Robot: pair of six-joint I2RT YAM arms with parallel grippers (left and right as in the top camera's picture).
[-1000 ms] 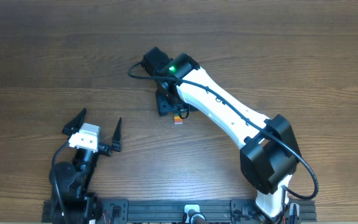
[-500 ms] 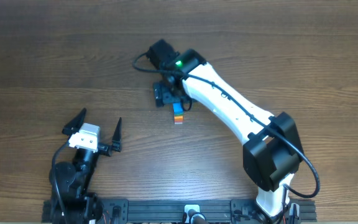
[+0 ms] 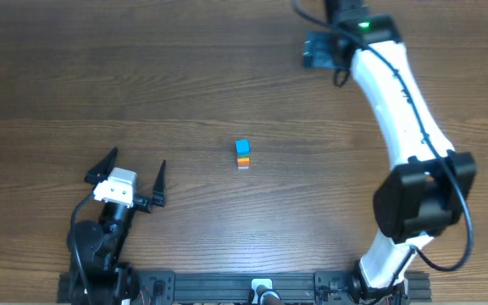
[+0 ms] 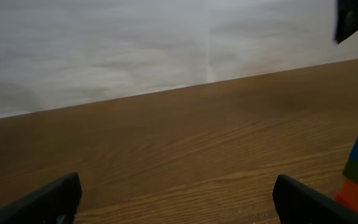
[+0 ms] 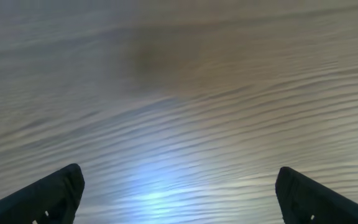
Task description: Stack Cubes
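Looking over the wooden table [image 3: 58, 68]: the right arm [image 3: 401, 102] stretches way out toward the far side. Its right gripper [image 5: 179, 186] is spread wide with nothing in it. The left gripper [image 3: 134, 172] hangs near its base, fingers also wide apart and empty. The cube stack [image 3: 242, 155] stands mid-table, blue on top, then green, then orange, well apart from both.

Cube stack [image 3: 242, 155] upright mid-table: blue atop green, orange, red at base
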